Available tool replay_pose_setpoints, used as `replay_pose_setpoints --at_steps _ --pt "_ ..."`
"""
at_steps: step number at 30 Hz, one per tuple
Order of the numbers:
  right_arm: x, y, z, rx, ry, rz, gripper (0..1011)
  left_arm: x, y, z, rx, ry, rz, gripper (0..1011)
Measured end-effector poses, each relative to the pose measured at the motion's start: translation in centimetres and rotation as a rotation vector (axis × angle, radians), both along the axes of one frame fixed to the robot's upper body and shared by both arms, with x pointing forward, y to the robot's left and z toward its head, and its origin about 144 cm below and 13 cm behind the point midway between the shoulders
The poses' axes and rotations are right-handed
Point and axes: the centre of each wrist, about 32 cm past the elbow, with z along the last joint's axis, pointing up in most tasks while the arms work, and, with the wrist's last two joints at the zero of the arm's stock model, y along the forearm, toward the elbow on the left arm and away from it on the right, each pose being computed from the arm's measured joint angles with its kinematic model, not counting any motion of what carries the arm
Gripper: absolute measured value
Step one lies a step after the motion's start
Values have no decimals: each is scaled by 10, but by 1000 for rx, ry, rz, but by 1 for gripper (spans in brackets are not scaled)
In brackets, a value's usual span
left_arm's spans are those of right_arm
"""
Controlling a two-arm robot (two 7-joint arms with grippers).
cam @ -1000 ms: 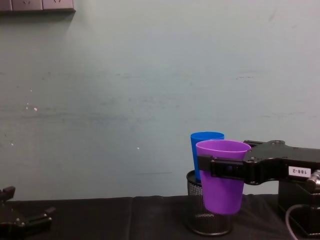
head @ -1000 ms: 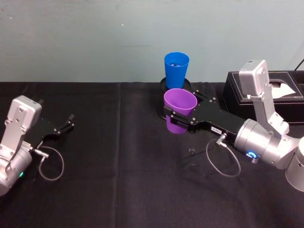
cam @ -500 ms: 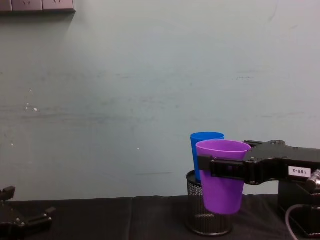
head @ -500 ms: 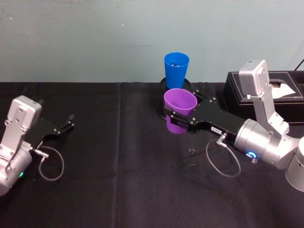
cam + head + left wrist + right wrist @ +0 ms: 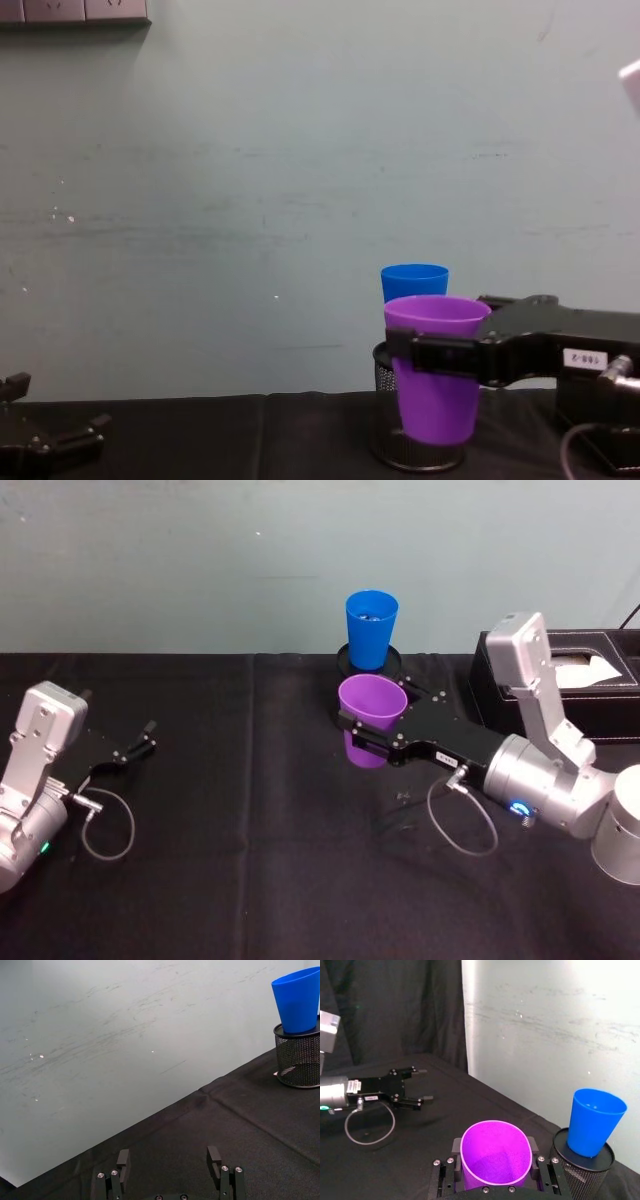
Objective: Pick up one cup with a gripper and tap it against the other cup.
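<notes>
right claw is shut tight on the purple cup, with one finger on each side. it holds the cup up off the black table, just right of the middle of the head picture. the blue cup is right above it in that picture, standing on the flat top of an upside-down black wire pot.

a moment ago the purple cup was a bit higher. now it has come down a little and slid a bit to the left. in the chest picture its rim used to sit almost as high as the blue rim, and now it sits clearly lower. the blue cup and the wire pot have not moved.

the two cups look close but not touching. the right wrist picture shows a gap between them. i think the purple cup is now level with the wire pot more than with the blue cup. so it may need to go up and forward to bump the blue one and not the pot.

left claw rests open at the left edge of the head picture, same as before.
</notes>
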Motion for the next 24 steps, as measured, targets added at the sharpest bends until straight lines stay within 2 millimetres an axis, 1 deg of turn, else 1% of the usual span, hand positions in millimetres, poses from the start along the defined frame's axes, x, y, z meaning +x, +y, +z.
replay_pose_setpoints --at_steps 3,15,24 --pt "4 3 -3 -3 10 -9 739 0 0 0 0 0 0 1000" --pt "35 13 -12 -13 11 -83 739 0 0 0 0 0 0 1000" --pt "51 17 -19 -23 5 -134 739 0 0 0 0 0 0 1000"
